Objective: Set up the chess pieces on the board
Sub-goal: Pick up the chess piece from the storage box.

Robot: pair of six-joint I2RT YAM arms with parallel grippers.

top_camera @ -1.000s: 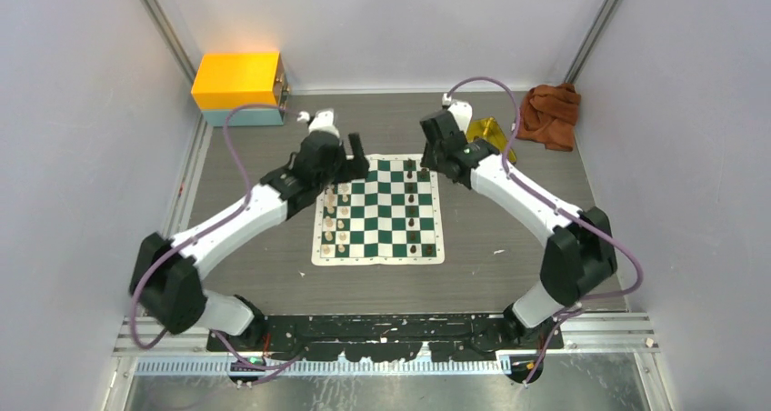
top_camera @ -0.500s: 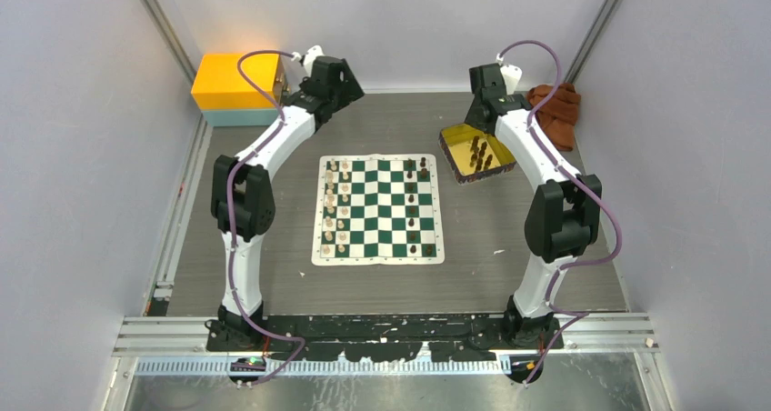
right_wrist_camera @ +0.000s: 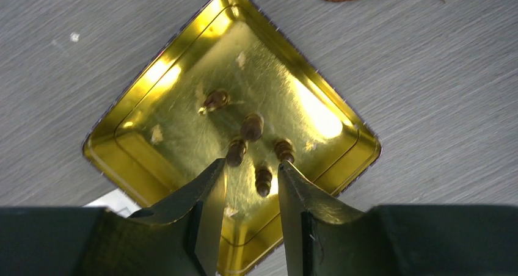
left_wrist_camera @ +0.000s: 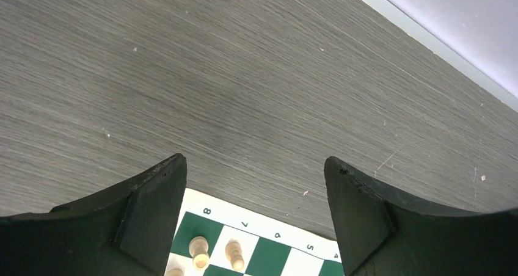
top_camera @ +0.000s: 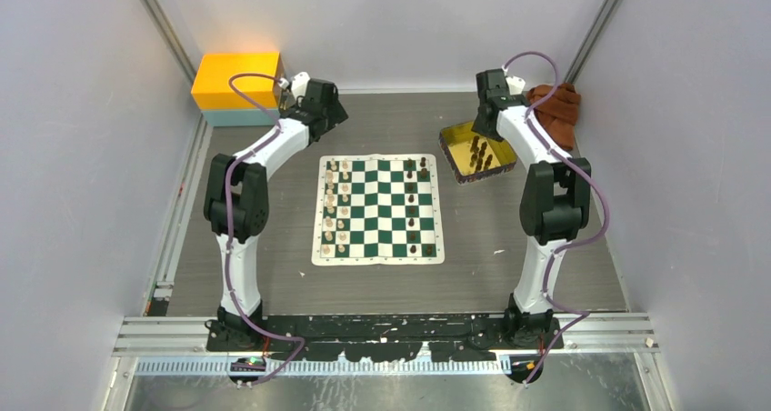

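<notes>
The board lies flat mid-table, with cream chess pieces along its left columns and dark ones along its right. Several more dark pieces stand in a gold tray beyond the board's far right corner. My right gripper hangs open above that tray, and one dark piece shows between its fingers without touching them. My left gripper is open wide and empty over bare table just past the board's far left corner, where two cream pieces stand.
A yellow box sits at the far left corner of the table. A rust-coloured cloth lies at the far right, just behind the gold tray. The enclosure walls stand close behind both grippers.
Both arms have swung back from over the board's far edge to the back of the table, uncovering the gold tray. Both grippers stayed open.
</notes>
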